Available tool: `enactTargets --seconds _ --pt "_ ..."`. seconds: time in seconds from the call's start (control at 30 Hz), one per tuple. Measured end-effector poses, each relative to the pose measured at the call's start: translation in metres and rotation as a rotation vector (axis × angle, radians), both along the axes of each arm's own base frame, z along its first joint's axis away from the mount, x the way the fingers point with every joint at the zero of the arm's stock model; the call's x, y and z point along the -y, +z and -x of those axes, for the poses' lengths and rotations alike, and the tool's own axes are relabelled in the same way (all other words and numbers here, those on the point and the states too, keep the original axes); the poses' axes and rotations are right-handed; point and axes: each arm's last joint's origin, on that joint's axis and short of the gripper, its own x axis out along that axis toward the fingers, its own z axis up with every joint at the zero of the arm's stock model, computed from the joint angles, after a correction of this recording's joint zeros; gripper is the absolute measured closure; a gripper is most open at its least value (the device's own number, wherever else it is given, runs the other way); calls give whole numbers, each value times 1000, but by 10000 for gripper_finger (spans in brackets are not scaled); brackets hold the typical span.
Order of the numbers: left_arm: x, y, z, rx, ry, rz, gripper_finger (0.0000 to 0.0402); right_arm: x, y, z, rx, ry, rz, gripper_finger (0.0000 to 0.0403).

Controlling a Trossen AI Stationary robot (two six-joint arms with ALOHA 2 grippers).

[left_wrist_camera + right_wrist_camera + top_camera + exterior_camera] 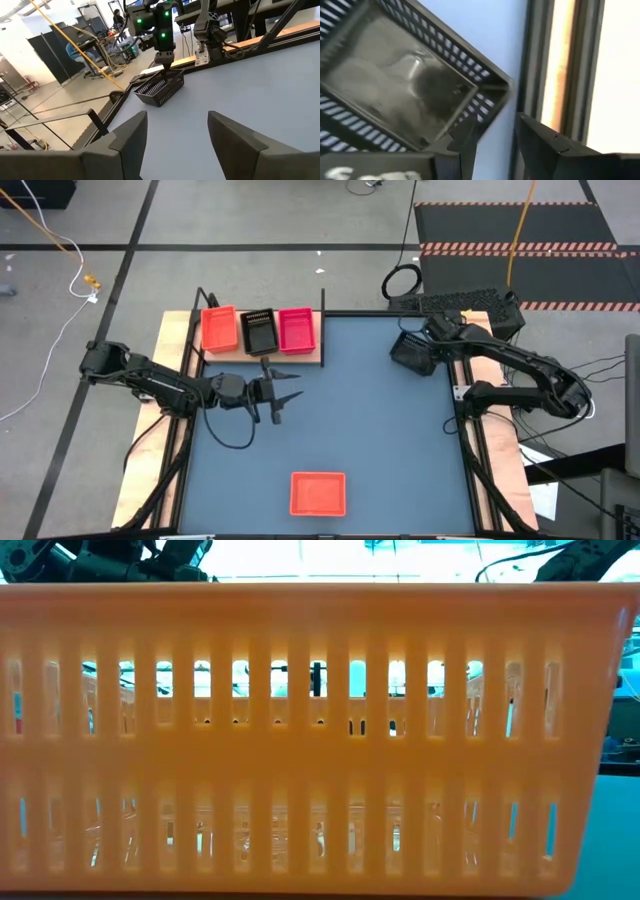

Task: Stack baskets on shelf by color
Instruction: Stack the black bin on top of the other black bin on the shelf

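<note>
The light-wood shelf [240, 358] stands at the table's far left and holds an orange basket [218, 328], a black basket [258, 331] and a pink-red basket [296, 328] side by side. Another orange basket [318, 493] rests on the table at the near edge, and its wall [300, 740] fills the low view. My right gripper [420, 345] is part open at a second black basket [410, 354] at the table's far right. My left gripper [288, 395] is open and empty, just near of the shelf. My right gripper does not yet grip the black basket; its open fingers straddle the rim of one wall near a corner [487, 107]. One finger [465, 137] is over the inside and the other [540, 145] is outside. The fingers come from above [165, 64]. The basket is below them [160, 87]; whether it touches the table, I cannot tell.
Black upright posts [322, 300] stand at the shelf's corners. The table's black frame rail [535, 65] runs close beside the second black basket. The blue-grey tabletop [380, 440] is bare between the shelf, the near orange basket and the right arm.
</note>
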Motion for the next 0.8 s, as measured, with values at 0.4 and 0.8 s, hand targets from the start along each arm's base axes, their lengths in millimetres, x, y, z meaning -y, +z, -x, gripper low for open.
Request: enactTargets --seconds 0.4,0.8 --pt "0 -4 0 -36 4 22 190 -7 -30 1 108 30 -66 274" --pt "0 -5 0 -44 4 4 190 -6 -25 -9 228 204 13 395"
